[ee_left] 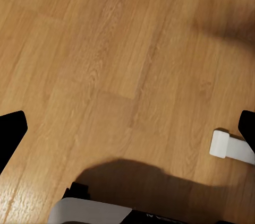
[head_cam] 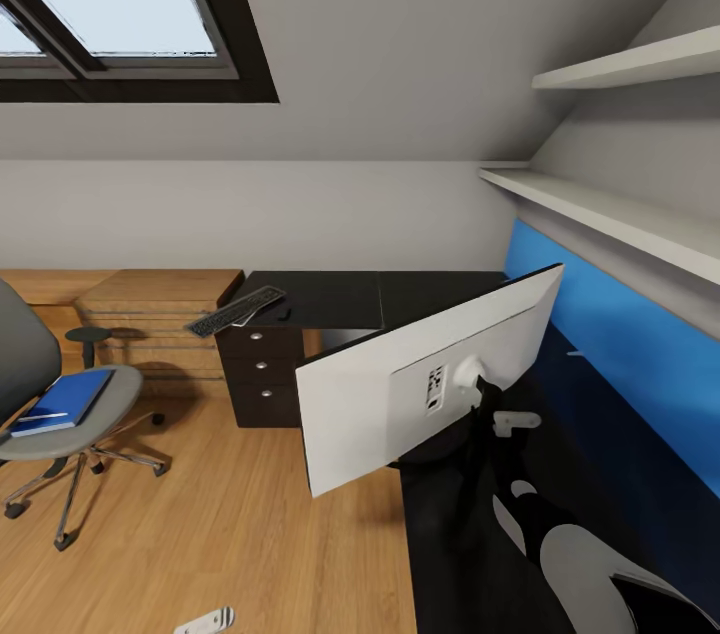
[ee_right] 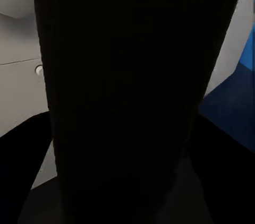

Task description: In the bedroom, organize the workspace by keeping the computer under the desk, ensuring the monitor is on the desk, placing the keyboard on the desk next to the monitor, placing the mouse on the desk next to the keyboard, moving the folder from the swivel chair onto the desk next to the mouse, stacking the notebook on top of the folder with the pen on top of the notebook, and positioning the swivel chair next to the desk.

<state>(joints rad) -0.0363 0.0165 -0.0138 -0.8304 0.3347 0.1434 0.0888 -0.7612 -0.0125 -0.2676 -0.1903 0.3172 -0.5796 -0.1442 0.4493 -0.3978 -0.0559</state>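
Right claw (head_cam: 492,414): its two dark fingers show on either side of the black stand (ee_right: 133,96), which fills the middle of the wrist camera's sight; in the head view the arm reaches to the stand from the near right, a white finger part showing beside it. I cannot tell how far it is open or whether it has hold of the stand.
Left claw (ee_left: 127,144): spread wide, its two dark fingertips (ee_left: 10,134) at opposite edges of the wrist view, nothing between them, hanging over bare floor (ee_left: 106,49).
Monitor (head_cam: 400,384): on the desk with its white back toward the camera, tilted so that one end sits higher than the other, its low end jutting past the desk's near edge over the floor.
Desk (head_cam: 340,299): glossy black L-shaped top along the blue wall panel (head_cam: 620,334), with a dark drawer unit (head_cam: 262,374) under the far wing.
Keyboard (head_cam: 236,311): on the far wing of the desk, at its left corner, partly overhanging the edge.
Mouse (head_cam: 285,314): small and dark, just beside the keyboard, on the desk.
Chair (head_cam: 60,414): on the wood floor, well apart from the desk, at the left.
Folder (head_cam: 66,400): blue, flat on the chair's seat.
Pen (head_cam: 38,418): thin and white, lying on the folder's near end; I cannot make out a notebook under it.
Skylight (head_cam: 110,4): dark-framed, in the sloped ceiling above.
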